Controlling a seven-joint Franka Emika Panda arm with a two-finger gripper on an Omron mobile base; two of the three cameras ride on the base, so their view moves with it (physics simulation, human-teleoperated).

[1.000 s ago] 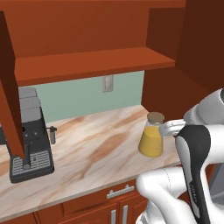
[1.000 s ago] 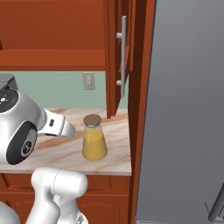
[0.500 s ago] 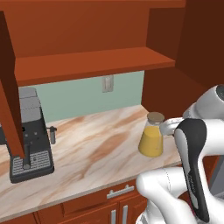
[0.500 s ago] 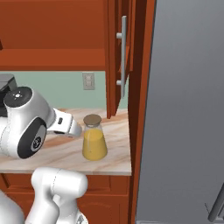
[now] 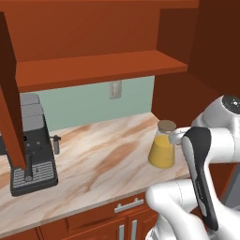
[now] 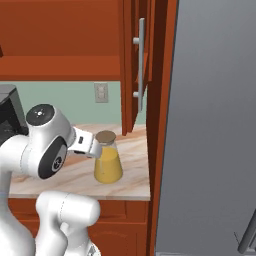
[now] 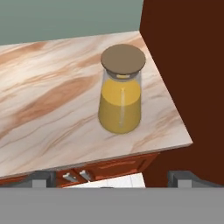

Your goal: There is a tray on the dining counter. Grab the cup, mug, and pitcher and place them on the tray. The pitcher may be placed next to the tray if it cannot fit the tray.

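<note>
coffee machine [image 5: 30, 150] seen from left base, grey fridge door [image 6: 210, 130] from right base. pitcher [image 7: 121, 94] upright near tabletop [image 7: 48, 109] front-right corner, beside cabinet wall; bare marble leftward. jaws spread wide, holding nothing.

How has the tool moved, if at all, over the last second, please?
Yes: in the right base view the tool has swung right along the counter, closing on the pitcher, which stands unmoved.
</note>
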